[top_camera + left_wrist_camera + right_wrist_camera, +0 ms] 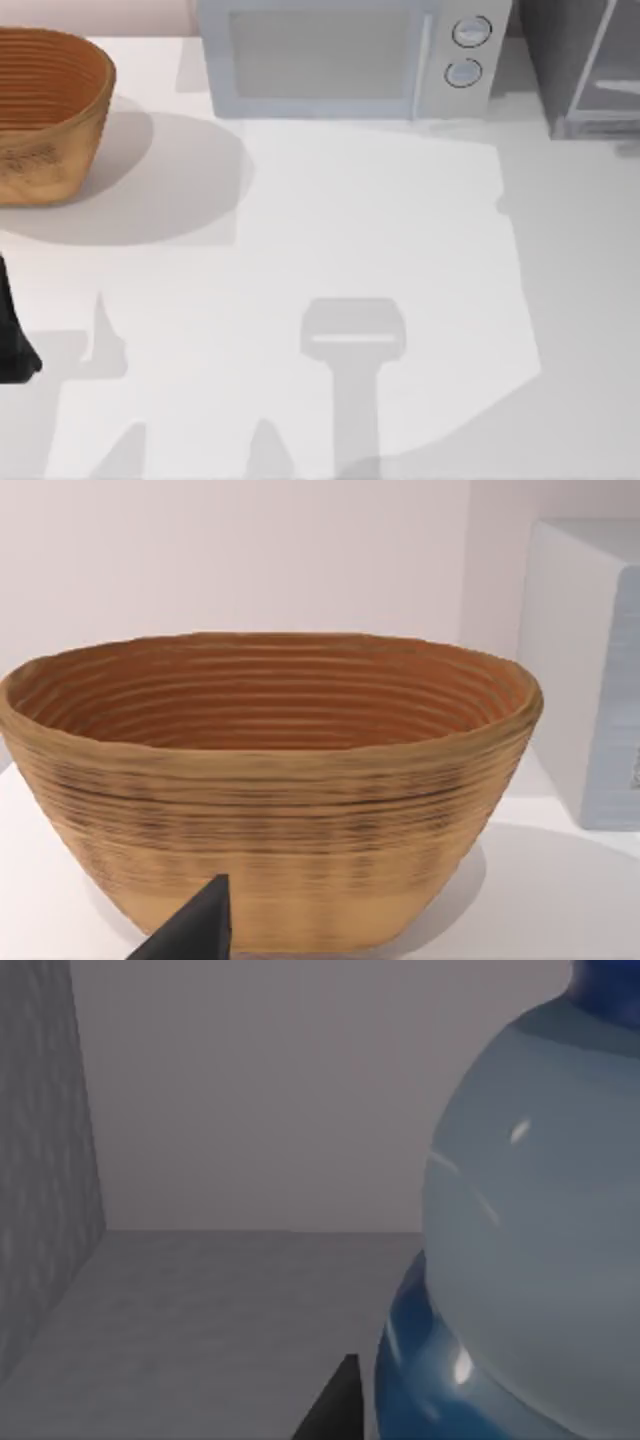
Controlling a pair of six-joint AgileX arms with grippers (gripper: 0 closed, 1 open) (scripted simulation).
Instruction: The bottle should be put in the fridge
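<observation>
White table (330,220), matte, spanning the top view; broad soft shadows lie across it, a paler lit patch in the middle with angular edges, light apparently coming from above; wall behind the table pale pinkish-white (250,550), plain, seen in the left wrist view. White microwave (345,55) at the table's far edge, centre, grey door panel, two round knobs on its right side; its pale side face also shows in the left wrist view. Woven tan basket (45,120) at the far left, oval, ribbed inside, standing upright on the table, casting a wide round shadow toward the right; basket and microwave apart.
</observation>
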